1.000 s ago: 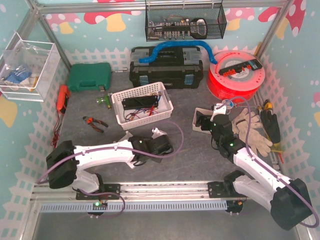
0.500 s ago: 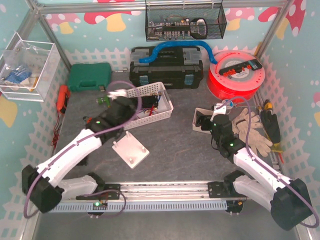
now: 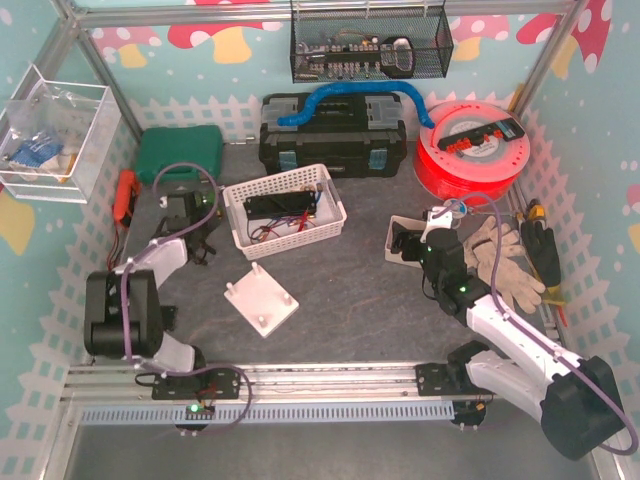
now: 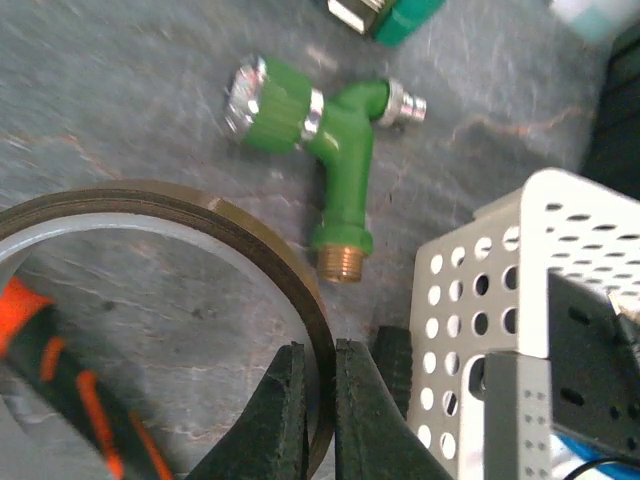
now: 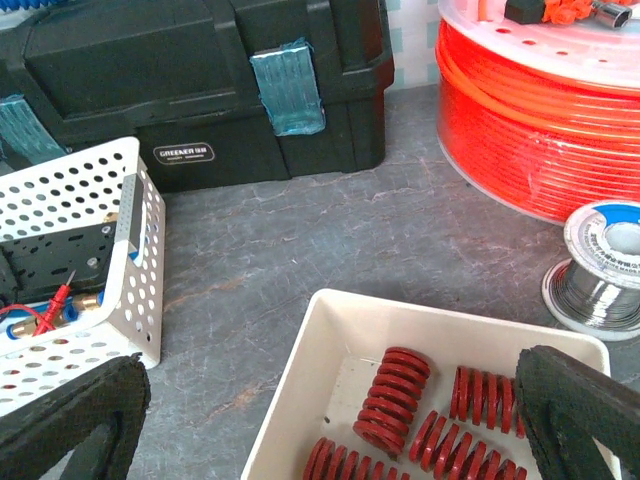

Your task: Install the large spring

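Right wrist view: I count at least four red springs (image 5: 475, 395) in one white tray (image 5: 330, 350). The lower ones run off the frame, so I can't give a full count.
Large spring (image 5: 392, 398): the thickest coil, left of the tray's middle, lying on its side.
Its axis: long axis runs near to far and leans slightly right, with the far end towards the toolbox (image 5: 190, 70).
Right gripper (image 5: 320, 425): one, spread wide and low over the tray's near end, with nothing between the fingers.
Left gripper (image 4: 320, 410): one, pressed together on the wall of one tape roll (image 4: 250, 225), far left of the table and well apart from the tray.
Also near the left gripper: one green nozzle (image 4: 335, 140), one white basket (image 4: 480, 300).
Singles elsewhere: one peg plate (image 3: 260, 298), one red spool (image 5: 540, 110), one solder reel (image 5: 600, 265).
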You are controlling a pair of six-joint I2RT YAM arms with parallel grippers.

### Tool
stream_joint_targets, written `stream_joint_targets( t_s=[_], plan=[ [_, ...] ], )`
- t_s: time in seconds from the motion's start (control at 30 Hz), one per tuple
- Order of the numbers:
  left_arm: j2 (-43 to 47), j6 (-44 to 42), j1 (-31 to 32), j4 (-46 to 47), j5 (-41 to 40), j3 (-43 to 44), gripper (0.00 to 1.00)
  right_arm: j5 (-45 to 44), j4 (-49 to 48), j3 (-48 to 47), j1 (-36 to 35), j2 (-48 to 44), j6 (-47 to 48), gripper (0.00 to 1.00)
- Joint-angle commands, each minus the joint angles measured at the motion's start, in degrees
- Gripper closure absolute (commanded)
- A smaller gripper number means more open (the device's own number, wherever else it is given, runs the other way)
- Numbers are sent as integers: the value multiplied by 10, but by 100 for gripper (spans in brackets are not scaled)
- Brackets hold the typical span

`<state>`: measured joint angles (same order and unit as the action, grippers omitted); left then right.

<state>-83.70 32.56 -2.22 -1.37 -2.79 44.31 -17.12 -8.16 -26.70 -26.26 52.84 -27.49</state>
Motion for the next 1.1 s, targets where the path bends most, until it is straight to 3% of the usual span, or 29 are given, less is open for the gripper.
stream_joint_targets(
  t_s=[0.0,0.13,0.3,0.6,0.67,0.83,1.07],
  plan=[
    [-52,-7,-2,46,58,35,98,-2,-2,-7,-2,13,0,1],
    [-65,-10,-2,45,54,37,86,-1,0,-11,-2,23,-2,1],
    [-38,-10,-2,38,46,34,56,-1,0,-15,-2,36,-11,1],
    [94,0,18,60,71,-23,25,-29,99,-93,0,123,-43,1],
    [136,-3,43,98,93,-61,3,-27,136,-122,3,146,-39,1],
    [201,-40,130,112,70,-96,1,14,214,-175,40,212,-48,8],
    [264,-83,234,109,-12,-106,1,65,253,-208,100,251,-33,33]
  ],
)
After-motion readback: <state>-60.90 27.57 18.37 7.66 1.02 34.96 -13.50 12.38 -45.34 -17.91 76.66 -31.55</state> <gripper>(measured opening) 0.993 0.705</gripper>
